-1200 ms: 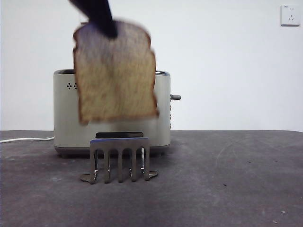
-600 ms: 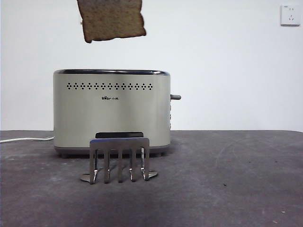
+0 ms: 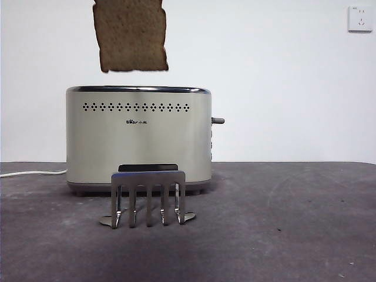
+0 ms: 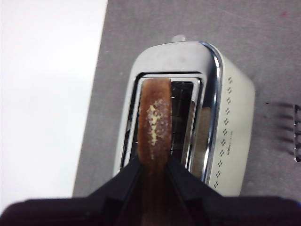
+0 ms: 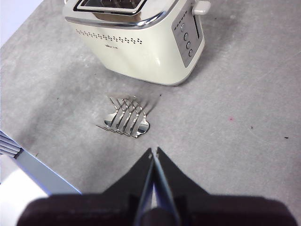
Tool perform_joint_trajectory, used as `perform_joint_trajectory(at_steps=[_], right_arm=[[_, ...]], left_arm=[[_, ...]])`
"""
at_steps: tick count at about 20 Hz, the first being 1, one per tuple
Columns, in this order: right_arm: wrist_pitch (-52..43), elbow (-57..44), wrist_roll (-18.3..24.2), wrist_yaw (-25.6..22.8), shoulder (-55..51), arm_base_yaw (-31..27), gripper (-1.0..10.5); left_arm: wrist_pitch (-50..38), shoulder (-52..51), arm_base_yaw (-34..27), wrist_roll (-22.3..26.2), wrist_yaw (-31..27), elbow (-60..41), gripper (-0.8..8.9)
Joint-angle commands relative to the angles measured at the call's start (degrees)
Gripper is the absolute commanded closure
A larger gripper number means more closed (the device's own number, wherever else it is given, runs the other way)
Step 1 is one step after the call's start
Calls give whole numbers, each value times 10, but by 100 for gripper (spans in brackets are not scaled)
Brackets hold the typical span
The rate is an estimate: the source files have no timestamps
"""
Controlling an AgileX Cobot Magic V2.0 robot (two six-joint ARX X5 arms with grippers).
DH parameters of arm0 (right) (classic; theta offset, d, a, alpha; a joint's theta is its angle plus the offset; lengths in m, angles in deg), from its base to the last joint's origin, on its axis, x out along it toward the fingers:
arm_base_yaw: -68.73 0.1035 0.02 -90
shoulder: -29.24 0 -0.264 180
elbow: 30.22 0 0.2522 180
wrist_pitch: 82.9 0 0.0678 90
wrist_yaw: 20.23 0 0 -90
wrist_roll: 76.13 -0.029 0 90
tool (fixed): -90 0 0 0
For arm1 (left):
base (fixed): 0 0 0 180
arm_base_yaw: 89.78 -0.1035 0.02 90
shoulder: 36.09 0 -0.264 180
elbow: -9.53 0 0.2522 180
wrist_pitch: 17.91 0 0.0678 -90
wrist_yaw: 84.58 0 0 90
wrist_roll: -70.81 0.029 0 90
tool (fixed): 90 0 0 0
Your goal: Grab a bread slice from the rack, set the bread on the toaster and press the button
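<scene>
1. One slice of bread (image 4: 154,123) hangs clamped in the left pincer (image 4: 153,162), directly over a slot of the cream toaster (image 4: 233,136) beneath it.
2. The right pincer (image 5: 154,151), jaws pressed together and empty, hovers above the table (image 5: 235,117), the metal rack (image 5: 126,117) just ahead of it.

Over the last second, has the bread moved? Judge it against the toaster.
Yes. The bread has gone up: it hung in front of the toaster, covering its face, and is now clear above the chrome rim, slightly lower than half a second ago.
</scene>
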Motion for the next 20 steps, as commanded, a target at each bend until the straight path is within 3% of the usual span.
perform_joint_trajectory(at_steps=[1, 16, 17, 20], right_arm=[[1, 0, 5, 1, 2, 2, 958], [0, 0, 10, 1, 6, 2, 958], [-1, 0, 10, 1, 8, 2, 958], [-4, 0, 10, 1, 17, 2, 958]], left_arm=[[-3, 22, -7, 9, 19, 1, 823], [-23, 134, -55, -6, 58, 1, 810], [-31, 140, -59, -17, 58, 1, 781], [-56, 146, -65, -26, 58, 1, 530]])
